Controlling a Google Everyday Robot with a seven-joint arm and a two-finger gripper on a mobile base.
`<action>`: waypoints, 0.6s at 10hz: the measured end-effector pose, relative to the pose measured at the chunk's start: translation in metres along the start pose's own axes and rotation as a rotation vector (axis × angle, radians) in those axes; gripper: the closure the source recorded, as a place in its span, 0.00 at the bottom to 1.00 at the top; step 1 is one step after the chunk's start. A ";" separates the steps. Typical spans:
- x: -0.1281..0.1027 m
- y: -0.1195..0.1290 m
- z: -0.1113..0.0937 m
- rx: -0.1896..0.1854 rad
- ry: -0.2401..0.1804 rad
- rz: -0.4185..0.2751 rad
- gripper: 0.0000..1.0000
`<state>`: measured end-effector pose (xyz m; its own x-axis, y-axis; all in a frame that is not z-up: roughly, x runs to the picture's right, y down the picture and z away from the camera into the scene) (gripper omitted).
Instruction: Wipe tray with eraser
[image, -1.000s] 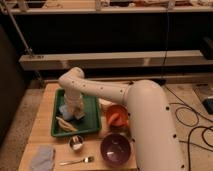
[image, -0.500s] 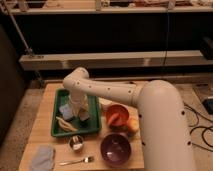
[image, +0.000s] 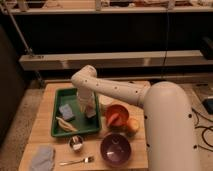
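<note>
Camera view has the hand (image: 90, 111) down inside the green tray (image: 75, 95), over its right half and close to the floor. That low placement suits pressing on the surface for a wipe. The hand is closed. A small dark block at its tip looks like the eraser (image: 91, 115), though I cannot confirm a hold on it. The arm arches over the tray's back rim, which keeps the elbow away from the dishes to the right.

Two other things lie in the tray: one blue-grey block (image: 66, 111) just left of the hand, and one pale long item (image: 65, 124) near the front wall. Both would likely obstruct a full stroke across the floor.

Outside the tray, the table (image: 36, 132) carries two bowls, one orange bowl (image: 117, 115) and one purple bowl (image: 115, 148). It also holds one orange fruit (image: 132, 125), one small metal cup (image: 76, 143), one fork (image: 77, 161) and one grey cloth (image: 42, 157).
</note>
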<state>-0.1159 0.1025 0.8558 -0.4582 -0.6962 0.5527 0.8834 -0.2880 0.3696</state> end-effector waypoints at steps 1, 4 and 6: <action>0.008 0.003 0.001 -0.006 -0.001 -0.006 1.00; 0.028 0.012 0.007 -0.017 -0.005 -0.016 1.00; 0.038 0.017 0.014 -0.017 -0.007 -0.020 1.00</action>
<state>-0.1199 0.0809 0.8934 -0.4765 -0.6854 0.5506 0.8756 -0.3131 0.3678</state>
